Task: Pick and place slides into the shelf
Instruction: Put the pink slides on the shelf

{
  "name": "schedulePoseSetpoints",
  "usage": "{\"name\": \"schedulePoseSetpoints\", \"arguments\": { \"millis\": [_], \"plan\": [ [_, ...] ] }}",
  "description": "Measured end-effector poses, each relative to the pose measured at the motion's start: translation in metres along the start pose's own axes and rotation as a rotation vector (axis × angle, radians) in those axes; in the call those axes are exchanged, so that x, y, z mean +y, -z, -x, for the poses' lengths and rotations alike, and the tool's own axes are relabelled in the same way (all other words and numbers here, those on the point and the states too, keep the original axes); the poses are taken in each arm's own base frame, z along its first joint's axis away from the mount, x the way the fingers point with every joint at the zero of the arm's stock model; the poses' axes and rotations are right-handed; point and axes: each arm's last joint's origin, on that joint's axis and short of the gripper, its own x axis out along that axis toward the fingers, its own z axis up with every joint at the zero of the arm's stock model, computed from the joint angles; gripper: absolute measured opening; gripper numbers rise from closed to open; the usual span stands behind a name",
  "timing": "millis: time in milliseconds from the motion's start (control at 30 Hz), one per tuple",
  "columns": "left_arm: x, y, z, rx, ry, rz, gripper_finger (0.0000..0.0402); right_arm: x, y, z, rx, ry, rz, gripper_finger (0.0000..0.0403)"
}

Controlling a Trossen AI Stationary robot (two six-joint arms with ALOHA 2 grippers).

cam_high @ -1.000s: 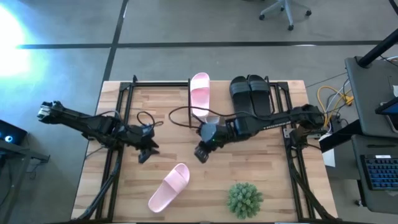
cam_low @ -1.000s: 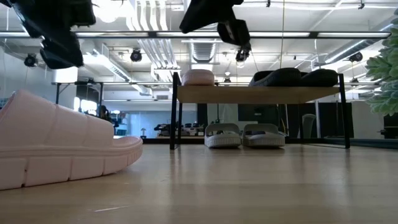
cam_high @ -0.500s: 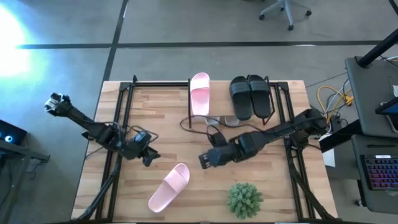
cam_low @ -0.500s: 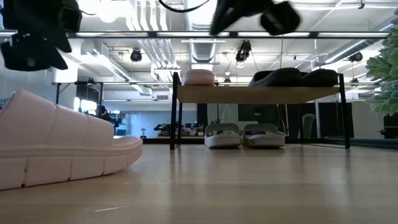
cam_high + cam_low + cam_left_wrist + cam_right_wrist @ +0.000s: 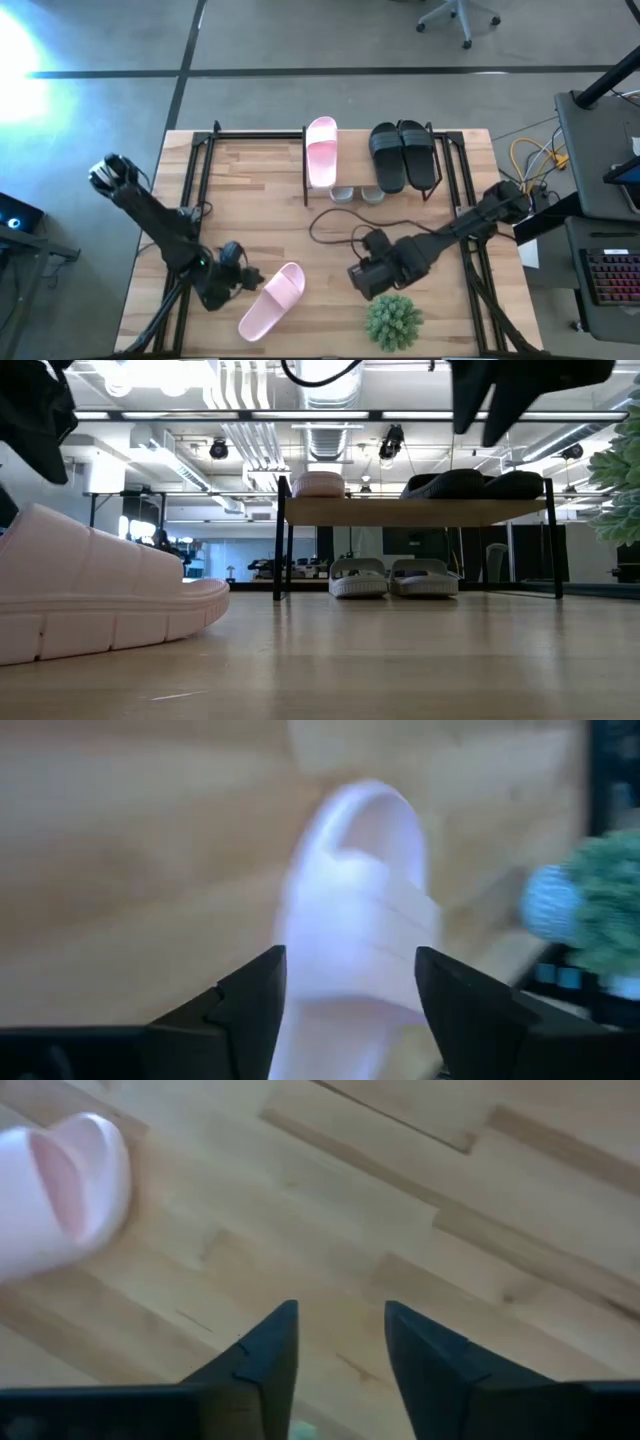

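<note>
Counter (image 5: 250, 180): a light wooden top that carries everything, with both arms reaching in over it.
Shelf (image 5: 420, 512): stands at the far edge, plank top on a thin black frame, so sandals can sit both on the plank and on the counter beneath it.
Black slides (image 5: 404, 155): the pair lies side by side on the shelf's plank, seemingly already put away.
Grey-white slides (image 5: 392, 578): under the shelf, side by side, toes towards the near edge.
Pink slide on the shelf (image 5: 321, 150): alone at the shelf's left end, which leaves room beside it for its partner.
Loose pink slide (image 5: 272, 299): flat on the counter near the front edge, sole down, well apart from the shelf; by my reading it is the next one to collect.
Plant (image 5: 391, 319): near the front edge, just beside the right arm, a thing to steer round.
Left gripper (image 5: 347, 970): just beside the loose slide, fingers half open and still higher than its strap, not touching it, lined up for a grasp.
Right gripper (image 5: 340, 1328): above bare wood next to the plant, fingers parted and holding nothing.
</note>
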Motion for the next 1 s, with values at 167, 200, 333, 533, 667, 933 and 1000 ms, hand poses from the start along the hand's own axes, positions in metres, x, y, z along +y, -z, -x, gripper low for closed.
{"name": "schedulePoseSetpoints", "arguments": {
  "millis": [167, 200, 333, 533, 667, 933, 1000],
  "plan": [
    [-0.019, 0.033, -0.015, 0.031, 0.096, 0.123, 0.0214, -0.011, 0.011, 0.004, 0.0, 0.101, 0.042, 0.0171],
    [-0.023, 0.038, -0.017, 0.028, 0.094, 0.136, 0.0214, -0.014, 0.012, 0.005, -0.004, 0.128, 0.047, 0.0174],
    [-0.036, 0.055, -0.026, 0.027, 0.087, 0.14, 0.0215, -0.023, 0.013, 0.007, -0.036, 0.216, 0.067, 0.018],
    [-0.04, 0.065, -0.044, -0.005, 0.059, 0.127, 0.0215, -0.025, 0.011, 0.008, -0.079, 0.24, 0.116, 0.018],
    [-0.037, 0.06, -0.057, -0.047, 0.024, 0.123, 0.0215, -0.025, 0.011, 0.008, -0.081, 0.241, 0.147, 0.018],
    [-0.039, 0.037, -0.072, -0.206, 0.035, 0.143, 0.0214, -0.024, 0.011, 0.01, -0.063, 0.233, 0.163, 0.018],
    [-0.04, 0.032, -0.074, -0.233, 0.038, 0.144, 0.0207, -0.023, 0.01, 0.012, -0.063, 0.226, 0.161, 0.018]
  ]
}}
